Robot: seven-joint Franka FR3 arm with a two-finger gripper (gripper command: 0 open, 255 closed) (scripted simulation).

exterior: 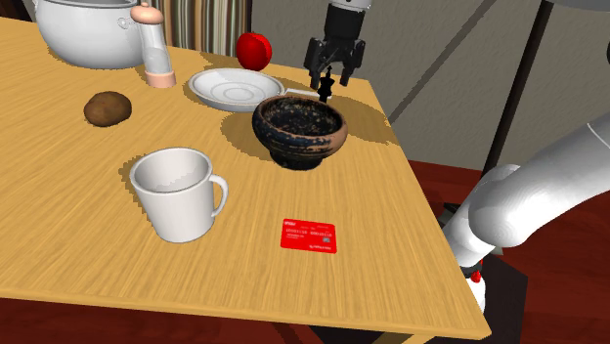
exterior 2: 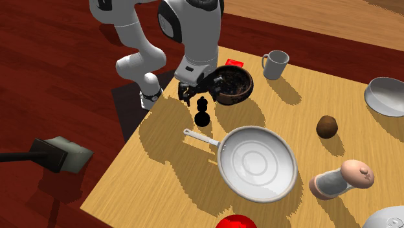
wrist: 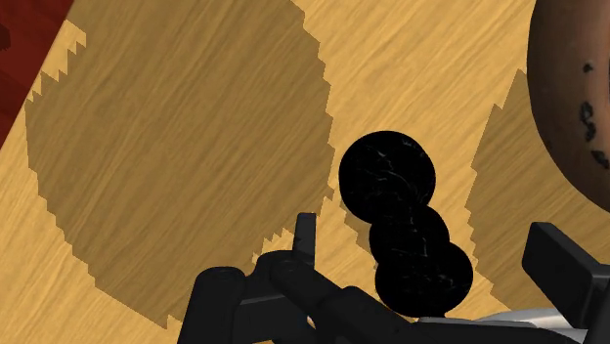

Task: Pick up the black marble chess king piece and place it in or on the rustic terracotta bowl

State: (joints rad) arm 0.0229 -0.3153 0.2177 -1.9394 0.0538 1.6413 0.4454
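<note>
**Hazards**

1. Slip at closure. The king piece (wrist: 388, 176) is a stack of rounded black bulbs. We expect the fingers (wrist: 306, 235) to land on a curved face. If they close above or below the widest part of a bulb, the piece may squirt out or tip.
2. Uneven contact. If 1 finger reaches the piece first, it may push the piece over on the table (exterior: 244, 283) before the other finger arrives.
3. Collision with the bowl. The dark-glazed, brown-walled bowl (exterior: 293, 147) stands just beside the piece. We judge that a low sideways transfer would strike its rim, so a lift should come first.
4. Snagging. In the second exterior view the handle of the pan (exterior 2: 197, 136) lies near the piece, on the side away from the bowl.

**Pose**

The gripper (wrist: 421, 224) points straight down over the piece. Its 2 fingers stand apart, with the piece between them and a gap showing on each side, so we treat the piece as not gripped. The piece appears upright. We cannot tell for certain whether its base rests on the table. The arm reaches from the stand over the table edge, with the wrist vertical above the hand.
</note>
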